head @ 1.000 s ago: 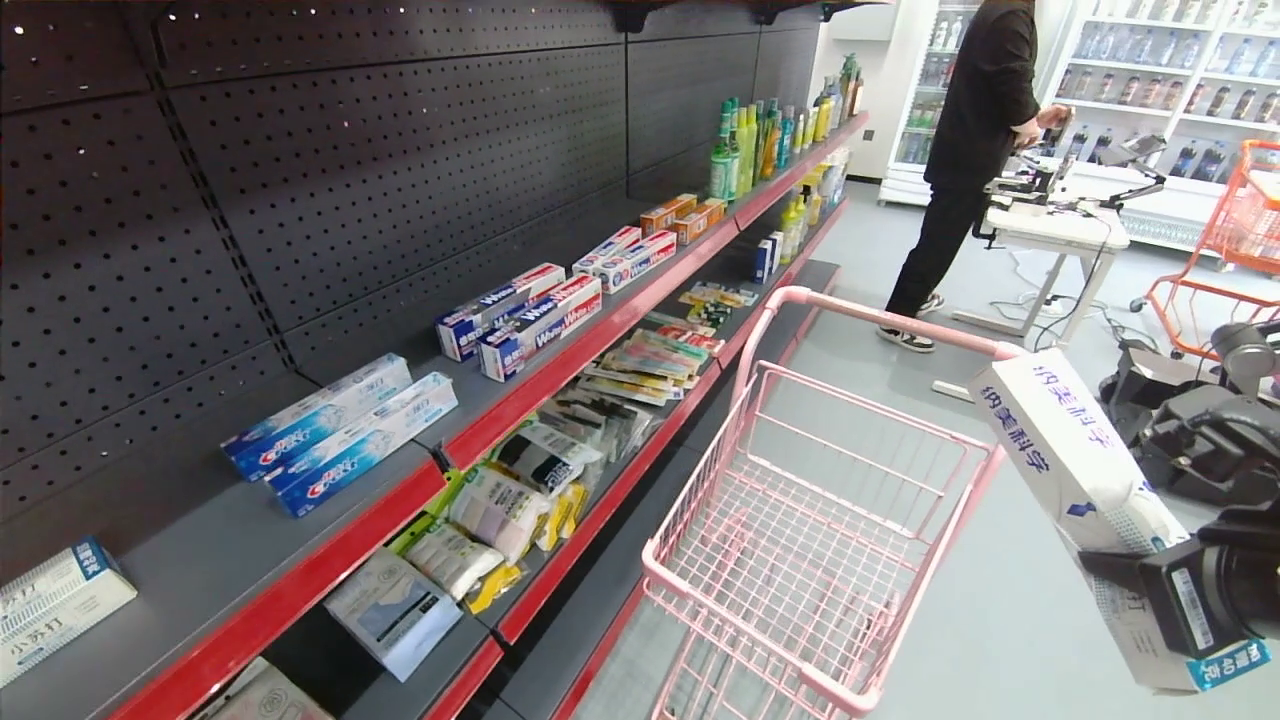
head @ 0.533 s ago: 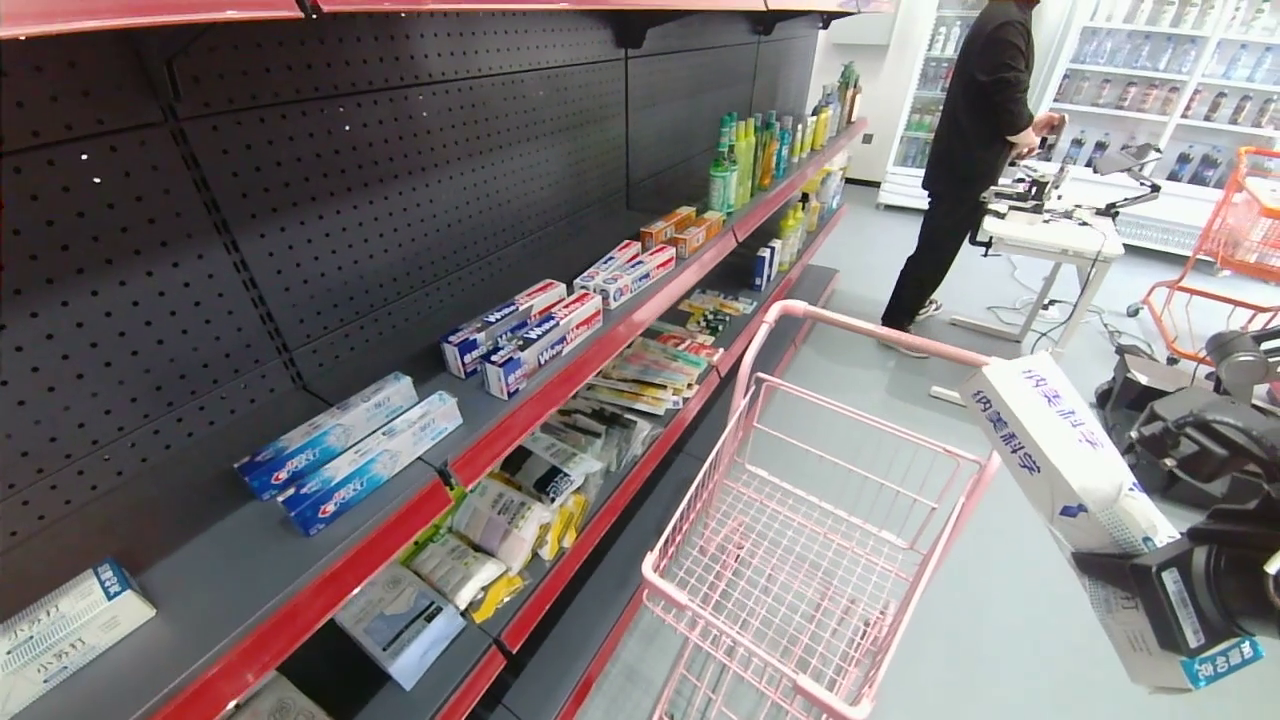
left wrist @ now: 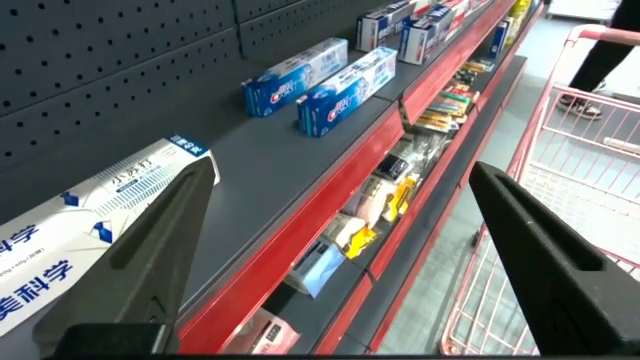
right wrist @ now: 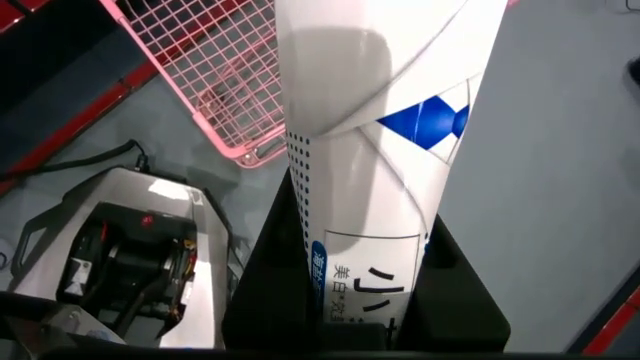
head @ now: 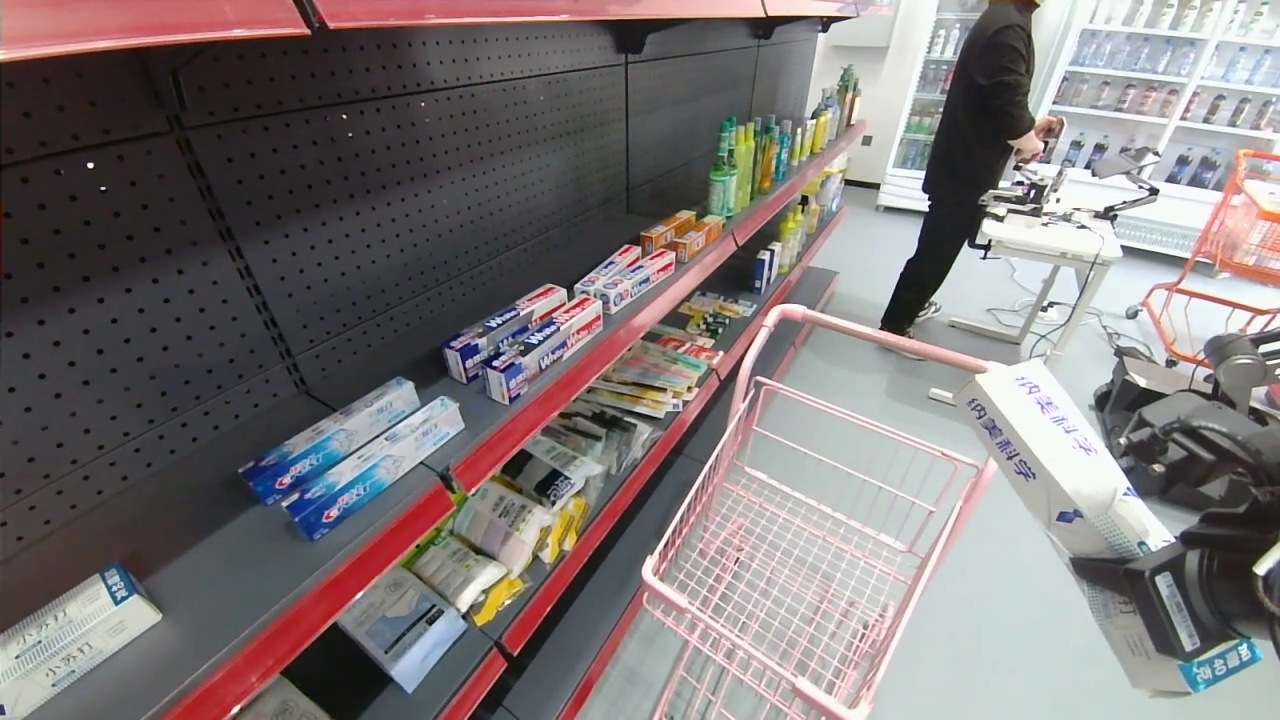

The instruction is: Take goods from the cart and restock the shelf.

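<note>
Head view: right gripper [head: 1140, 590] clamps the white toothpaste box [head: 1050, 450] near its lower end, the box tilted up and leftward in the air, just right of the pink cart [head: 860, 335]. Left gripper [left wrist: 342, 175] hangs over the shelf [left wrist: 260, 190], fingers spread wide, holding nothing

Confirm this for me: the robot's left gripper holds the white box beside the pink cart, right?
No. The right gripper holds the white box beside the pink cart, as the head view shows. The left gripper is open, holding nothing.
</note>
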